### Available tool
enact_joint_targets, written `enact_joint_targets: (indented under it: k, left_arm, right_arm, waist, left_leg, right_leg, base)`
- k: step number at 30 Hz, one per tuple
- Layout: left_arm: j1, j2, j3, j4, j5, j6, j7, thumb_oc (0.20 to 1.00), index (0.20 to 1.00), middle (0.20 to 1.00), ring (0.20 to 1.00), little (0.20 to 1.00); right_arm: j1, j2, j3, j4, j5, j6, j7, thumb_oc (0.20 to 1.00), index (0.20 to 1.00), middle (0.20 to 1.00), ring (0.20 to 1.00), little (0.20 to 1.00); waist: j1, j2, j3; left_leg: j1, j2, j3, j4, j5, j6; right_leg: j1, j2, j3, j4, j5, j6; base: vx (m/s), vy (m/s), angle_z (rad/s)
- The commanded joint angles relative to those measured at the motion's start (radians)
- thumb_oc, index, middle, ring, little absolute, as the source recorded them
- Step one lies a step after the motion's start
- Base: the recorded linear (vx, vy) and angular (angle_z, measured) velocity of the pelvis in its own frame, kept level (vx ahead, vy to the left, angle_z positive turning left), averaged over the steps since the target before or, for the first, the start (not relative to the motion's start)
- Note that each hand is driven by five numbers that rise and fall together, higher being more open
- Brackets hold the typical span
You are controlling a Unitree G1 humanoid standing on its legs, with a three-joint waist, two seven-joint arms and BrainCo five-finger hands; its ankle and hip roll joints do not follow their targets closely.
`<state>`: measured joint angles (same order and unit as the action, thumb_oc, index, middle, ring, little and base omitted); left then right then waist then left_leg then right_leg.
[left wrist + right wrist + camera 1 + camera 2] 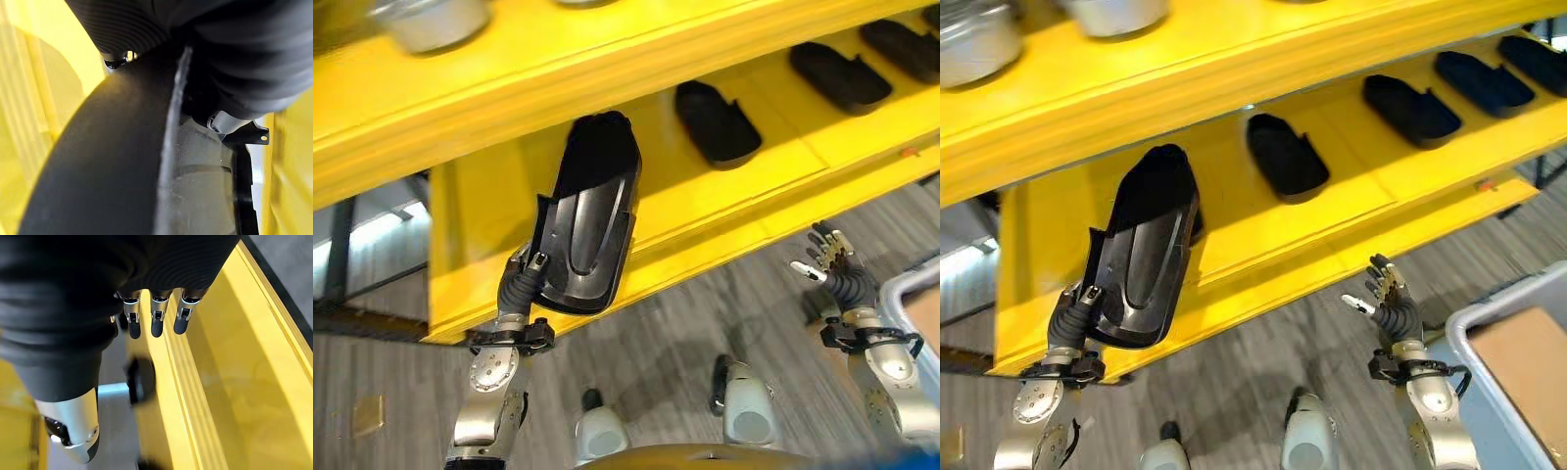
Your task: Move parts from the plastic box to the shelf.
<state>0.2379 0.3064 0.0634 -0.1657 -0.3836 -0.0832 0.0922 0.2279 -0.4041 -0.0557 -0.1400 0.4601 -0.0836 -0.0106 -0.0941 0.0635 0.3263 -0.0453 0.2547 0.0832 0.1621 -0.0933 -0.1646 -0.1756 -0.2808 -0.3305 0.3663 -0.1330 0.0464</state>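
Observation:
My left hand (519, 286) is shut on a long black moulded part (592, 230), gripping its near end, thumb on the rim. The part is tilted, its far end reaching in over the lower board of the yellow shelf (773, 166), its near end out past the front lip. In the left wrist view the black part (98, 171) runs close along the hand's dark cover (234, 58). My right hand (1391, 305) hangs open in front of the shelf's lip, holding nothing; its fingers (156, 318) are straight in the right wrist view.
Four more black parts (717, 122) (837, 76) (901, 47) lie in a row on the same board to the right. Metal bowls (974, 39) stand on the shelf above. The grey plastic box (1459, 328), with something brown in it, sits at the lower right.

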Motion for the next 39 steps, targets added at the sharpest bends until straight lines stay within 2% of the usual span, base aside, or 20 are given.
enact_joint_targets:
  k: [1, 3, 4, 5, 9, 13, 14, 23, 29, 33, 39]
  left_arm:
    - [0.010, 0.038, 0.066, -0.127, -0.044, -0.073, -0.009, 0.200, 0.200, 0.200, 0.200, 0.200]
    - [0.011, 0.041, 0.069, -0.130, -0.038, -0.074, -0.010, 0.200, 0.200, 0.200, 0.200, 0.200]
    - [0.011, 0.042, 0.069, -0.130, -0.038, -0.074, -0.010, 0.200, 0.200, 0.200, 0.200, 0.200]
    - [0.016, 0.045, 0.081, -0.131, -0.032, -0.074, -0.006, 0.200, 0.200, 0.200, 0.200, 0.200]
    - [0.028, 0.039, 0.095, -0.127, -0.026, -0.071, 0.001, 0.200, 0.200, 0.200, 0.200, 0.200]
    - [0.039, 0.033, 0.108, -0.120, -0.026, -0.065, 0.009, 0.200, 0.200, 0.200, 0.200, 0.200]
    - [0.033, 0.032, 0.115, -0.094, -0.010, -0.058, 0.017, 0.200, 0.200, 0.200, 0.200, 0.200]
    - [-0.077, 0.030, 0.059, 0.038, -0.077, -0.048, 0.045, 0.200, 0.200, 0.200, 0.200, 0.200]
    - [-0.212, 0.020, 0.021, 0.107, -0.139, -0.061, 0.134, 0.200, 0.200, 0.200, 0.200, 0.200]
    - [-0.282, 0.021, 0.005, 0.145, -0.149, -0.067, 0.174, 0.200, 0.200, 0.200, 0.200, 0.200]
    - [-0.481, -0.004, -0.042, 0.253, -0.248, -0.102, 0.276, 0.200, 0.200, 0.200, 0.200, 0.200]
  right_arm:
    - [-0.026, -0.020, -0.019, -0.034, 0.010, -0.059, -0.009, 1.000, 1.000, 1.000, 1.000, 1.000]
    - [-0.011, -0.014, -0.026, -0.036, 0.006, -0.056, -0.002, 1.000, 1.000, 1.000, 1.000, 1.000]
    - [-0.011, -0.014, -0.027, -0.036, 0.006, -0.056, -0.002, 1.000, 1.000, 1.000, 1.000, 1.000]
    - [0.002, -0.003, -0.023, -0.029, 0.006, -0.047, 0.009, 1.000, 1.000, 1.000, 1.000, 1.000]
    - [0.018, 0.004, -0.025, -0.031, 0.007, -0.035, 0.027, 1.000, 1.000, 1.000, 1.000, 1.000]
    - [0.023, 0.006, -0.023, -0.031, 0.003, -0.029, 0.033, 1.000, 1.000, 1.000, 1.000, 1.000]
    - [0.025, 0.010, -0.018, -0.030, 0.003, -0.018, 0.042, 1.000, 1.000, 1.000, 1.000, 1.000]
    - [0.007, 0.012, 0.021, -0.014, 0.003, 0.006, 0.056, 1.000, 1.000, 1.000, 1.000, 1.000]
    - [-0.030, 0.010, 0.071, -0.022, 0.021, 0.011, 0.044, 1.000, 1.000, 1.000, 1.000, 1.000]
    - [-0.054, 0.003, 0.096, -0.023, 0.034, 0.012, 0.036, 1.000, 1.000, 1.000, 1.000, 1.000]
    - [-0.124, -0.011, 0.159, -0.022, 0.058, 0.016, 0.005, 1.000, 1.000, 1.000, 1.000, 1.000]
  waist:
    - [-0.021, 0.000, -0.062]
    - [-0.016, -0.008, -0.064]
    - [-0.017, -0.009, -0.064]
    - [-0.004, -0.031, -0.075]
    - [0.009, -0.052, -0.095]
    - [0.019, -0.067, -0.109]
    - [0.027, -0.080, -0.120]
    - [0.023, -0.113, -0.138]
    - [0.008, -0.137, -0.108]
    - [0.002, -0.140, -0.096]
    - [-0.023, -0.134, -0.062]
  left_leg:
    - [0.076, 0.066, -0.040, -0.065, 0.087, 0.005]
    - [0.068, 0.032, -0.045, -0.041, 0.050, 0.011]
    - [0.067, 0.031, -0.047, -0.039, 0.048, 0.012]
    - [0.046, -0.013, -0.054, -0.002, 0.004, 0.018]
    - [0.021, -0.045, -0.067, 0.042, -0.038, 0.028]
    - [0.016, -0.057, -0.070, 0.055, -0.055, 0.037]
    - [0.012, -0.064, -0.067, 0.072, -0.068, 0.042]
    - [-0.004, -0.070, -0.054, 0.115, -0.085, 0.051]
    - [-0.068, -0.055, -0.052, 0.195, -0.091, 0.045]
    - [-0.106, -0.048, -0.059, 0.232, -0.094, 0.043]
    - [-0.217, -0.028, -0.068, 0.378, -0.129, 0.044]
  right_leg:
    - [0.035, -0.049, 0.042, 0.105, -0.051, 0.051]
    - [0.067, -0.073, 0.027, 0.059, -0.024, 0.063]
    - [0.070, -0.074, 0.025, 0.057, -0.022, 0.065]
    - [0.104, -0.098, 0.009, -0.014, 0.019, 0.084]
    - [0.141, -0.117, -0.012, -0.067, 0.048, 0.100]
    - [0.156, -0.122, -0.017, -0.088, 0.056, 0.109]
    - [0.170, -0.124, -0.020, -0.097, 0.056, 0.114]
    - [0.167, -0.120, -0.003, -0.095, 0.052, 0.120]
    - [0.108, -0.107, 0.038, -0.028, 0.034, 0.115]
    - [0.064, -0.097, 0.059, 0.015, 0.017, 0.110]
    - [-0.072, -0.097, 0.127, 0.158, -0.031, 0.093]
  base:
    - [0.02, 0.272, 0.87]
    - [0.02, 0.182, 0.65]
    - [0.04, 0.258, 0.48]
    - [0.03, 0.179, 0.36]
    - [0.05, 0.139, 0.22]
    - [0.05, 0.044, 0.11]
    - [0.06, 0.029, 0.00]
    - [0.03, 0.007, -0.02]
    - [-0.05, -0.022, -0.05]
    - [-0.07, -0.015, -0.07]
    - [-0.11, 0.008, -0.14]
